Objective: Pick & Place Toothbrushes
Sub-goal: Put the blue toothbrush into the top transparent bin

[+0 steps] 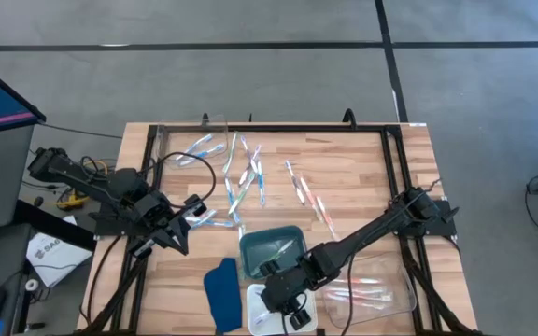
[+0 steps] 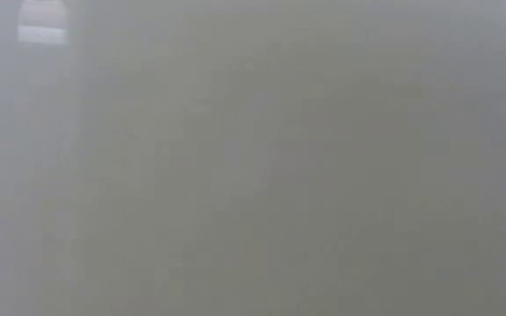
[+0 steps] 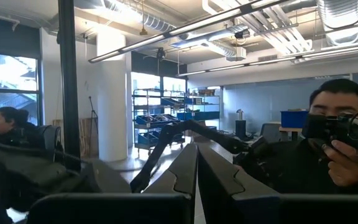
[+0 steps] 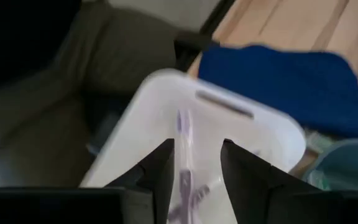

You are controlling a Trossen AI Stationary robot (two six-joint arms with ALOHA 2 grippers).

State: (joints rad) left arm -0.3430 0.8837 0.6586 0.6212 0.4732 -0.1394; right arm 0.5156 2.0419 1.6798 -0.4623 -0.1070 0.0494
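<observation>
Nearest the right wrist camera: right gripper (image 4: pixel 194 171), fingers parted over a white tray (image 4: pixel 148 115), a purple-grey toothbrush (image 4: pixel 184 146) lying loose between them, released. Two more trays alongside: one teal (image 1: pixel 250 250), one clear (image 1: pixel 402 297) with a few pink brushes, number unclear. One dark blue cloth (image 1: pixel 220 291) just beside the white tray. About a dozen toothbrushes (image 1: pixel 241 177) scattered mid-table, exact count uncertain. Left gripper (image 1: pixel 197 207) clenched, nothing in it, raised at the table's left side.
</observation>
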